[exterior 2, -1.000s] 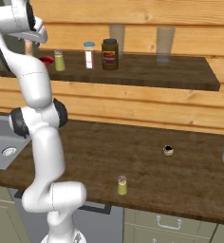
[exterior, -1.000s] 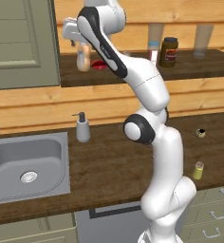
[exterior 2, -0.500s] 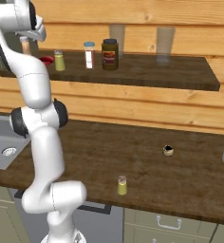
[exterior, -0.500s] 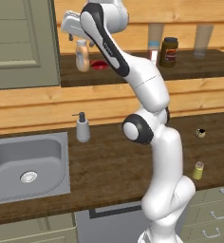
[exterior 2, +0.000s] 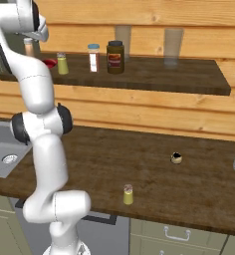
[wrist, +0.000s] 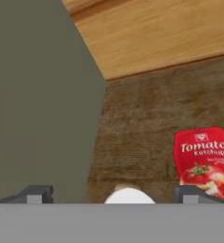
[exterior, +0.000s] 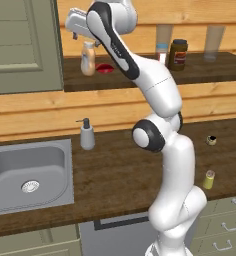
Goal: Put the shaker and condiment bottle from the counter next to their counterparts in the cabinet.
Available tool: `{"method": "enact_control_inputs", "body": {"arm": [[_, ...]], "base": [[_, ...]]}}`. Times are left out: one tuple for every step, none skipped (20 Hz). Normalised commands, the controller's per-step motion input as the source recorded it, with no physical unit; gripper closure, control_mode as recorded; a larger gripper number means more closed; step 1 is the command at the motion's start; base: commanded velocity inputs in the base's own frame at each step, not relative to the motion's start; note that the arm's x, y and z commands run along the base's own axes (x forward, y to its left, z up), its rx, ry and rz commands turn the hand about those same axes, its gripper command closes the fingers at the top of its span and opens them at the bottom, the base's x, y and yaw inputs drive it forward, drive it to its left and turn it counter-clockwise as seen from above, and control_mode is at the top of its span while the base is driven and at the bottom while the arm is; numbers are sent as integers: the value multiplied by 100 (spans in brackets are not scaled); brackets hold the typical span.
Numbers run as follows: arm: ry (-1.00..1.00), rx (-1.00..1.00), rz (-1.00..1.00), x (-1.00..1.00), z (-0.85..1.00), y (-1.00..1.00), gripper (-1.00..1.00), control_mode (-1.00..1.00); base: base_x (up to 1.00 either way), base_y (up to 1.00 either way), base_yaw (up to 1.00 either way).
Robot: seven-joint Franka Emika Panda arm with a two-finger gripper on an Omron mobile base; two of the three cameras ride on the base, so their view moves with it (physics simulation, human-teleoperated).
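Gripper (wrist: 112, 192) spread wide and holding nothing, poised directly above the white cap of the condiment bottle (exterior: 88, 58), fingertips (wrist: 35, 193) standing clear to either side of it. Bottle upright on the cabinet shelf (exterior: 155, 75), just beside a flat red tomato ketchup sachet (wrist: 206, 159), its red counterpart, with the grey-green cabinet door (exterior: 20, 45) close on the other side. Further along the shelf, a yellow-green shaker (exterior 2: 62, 63), then a blue-capped white bottle (exterior 2: 93, 57) and a dark brown jar (exterior 2: 115, 57). Down on the desk (exterior 2: 139, 164), the other yellow-green shaker (exterior 2: 128, 194) upright near the front edge, well apart from the shelf and from the steel sink (exterior: 25, 167). Judged from this: bottle placed and let go, first half of the job done. Next move calls for lifting straight up clear of the cap without knocking the bottle, then swinging down to the desk shaker for a grasp around its small body.
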Motion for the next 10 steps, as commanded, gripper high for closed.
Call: {"method": "enact_control_inputs", "body": {"arm": [[0, 2, 0, 19, 84, 0, -100, -100], [0, 1, 0, 24, 91, 0, -100, -100], [0, 0, 0, 21, 100, 0, -100, -100], [0, 0, 0, 19, 98, 0, -100, -100], [0, 0, 0, 21, 93, 0, -100, -100], [0, 0, 0, 16, 92, 0, -100, -100], [0, 0, 0, 5, 86, 0, -100, -100], [0, 0, 0, 0, 68, 0, -100, -100], [0, 3, 3, 0, 19, 0, -100, -100], [0, 0, 0, 0, 0, 0, -100, -100]], "base": [[0, 0, 0], [0, 0, 0], [0, 0, 0], [0, 0, 0], [0, 0, 0], [0, 0, 0], [0, 0, 0], [0, 0, 0], [0, 0, 0], [0, 0, 0]]}}
